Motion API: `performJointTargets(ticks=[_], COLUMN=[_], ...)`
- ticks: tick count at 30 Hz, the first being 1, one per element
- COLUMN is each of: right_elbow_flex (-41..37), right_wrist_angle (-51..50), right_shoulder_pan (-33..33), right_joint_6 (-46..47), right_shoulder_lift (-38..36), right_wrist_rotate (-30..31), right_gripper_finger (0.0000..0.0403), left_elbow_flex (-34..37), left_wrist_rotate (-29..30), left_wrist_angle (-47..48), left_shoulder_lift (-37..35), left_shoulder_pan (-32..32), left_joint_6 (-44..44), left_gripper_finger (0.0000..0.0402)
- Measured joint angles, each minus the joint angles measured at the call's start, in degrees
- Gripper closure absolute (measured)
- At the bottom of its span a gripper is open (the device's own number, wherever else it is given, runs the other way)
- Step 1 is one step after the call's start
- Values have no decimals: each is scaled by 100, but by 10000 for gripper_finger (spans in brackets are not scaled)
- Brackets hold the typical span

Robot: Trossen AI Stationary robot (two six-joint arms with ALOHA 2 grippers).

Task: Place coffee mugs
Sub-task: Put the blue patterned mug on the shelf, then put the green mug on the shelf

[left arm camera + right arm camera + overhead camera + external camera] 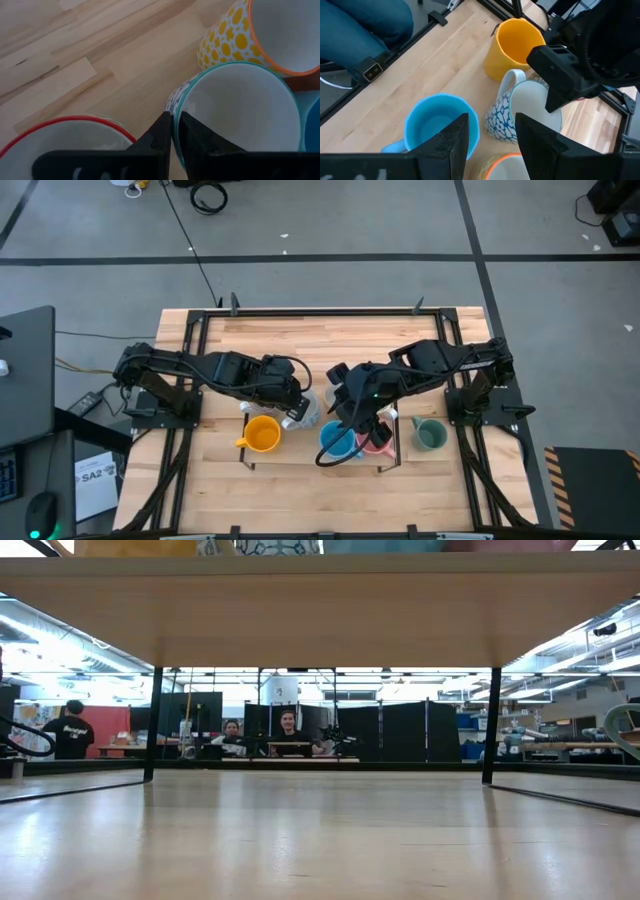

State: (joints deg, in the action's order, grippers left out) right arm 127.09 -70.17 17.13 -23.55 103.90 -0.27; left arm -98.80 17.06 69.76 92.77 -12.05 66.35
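Observation:
Several coffee mugs crowd a raised wooden shelf (320,610) in the table's middle: an orange mug (262,434), a blue mug (337,441), a pink mug (377,444), and a white mug with blue pattern and teal rim (235,115). A dark green mug (430,435) stands to the shelf's right. My left gripper (172,135) is shut on the teal-rimmed mug (520,110). My right gripper (492,135) hangs open above the blue mug (440,125), touching nothing. My left gripper pinches the teal-rimmed mug's wall at the rim (176,120), one finger (195,137) inside the mug and one finger (160,135) outside. The fingers come slanting down from the table's left. The mug is upright; whether its base rests on the shelf I cannot tell.
A red-rimmed white mug (65,132) and a yellow-dotted, orange-rimmed mug (235,40) stand close beside the held mug. The shelf rests on black legs (152,725). Bare wood table lies beyond the mugs toward the far edge (330,340). People sit in the room behind (290,735).

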Motion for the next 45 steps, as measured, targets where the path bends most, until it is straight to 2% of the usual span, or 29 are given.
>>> performJointTargets(ticks=[17, 30, 45], right_elbow_flex=[0, 0, 2], right_wrist_angle=[-2, -7, -58], right_shoulder_pan=[131, 131, 326], right_joint_6=[0, 0, 68], right_shoulder_lift=[0, 0, -73], right_wrist_rotate=[4, 3, -82], right_gripper_finger=[236, 236, 237], left_elbow_flex=[0, -1, 2], left_wrist_rotate=[6, 133, -23], left_wrist_angle=[-12, -10, -270], left_shoulder_lift=[-9, -9, -162], left_shoulder_pan=[0, 42, 393], left_joint_6=[2, 0, -247], left_gripper_finger=[330, 279, 278])
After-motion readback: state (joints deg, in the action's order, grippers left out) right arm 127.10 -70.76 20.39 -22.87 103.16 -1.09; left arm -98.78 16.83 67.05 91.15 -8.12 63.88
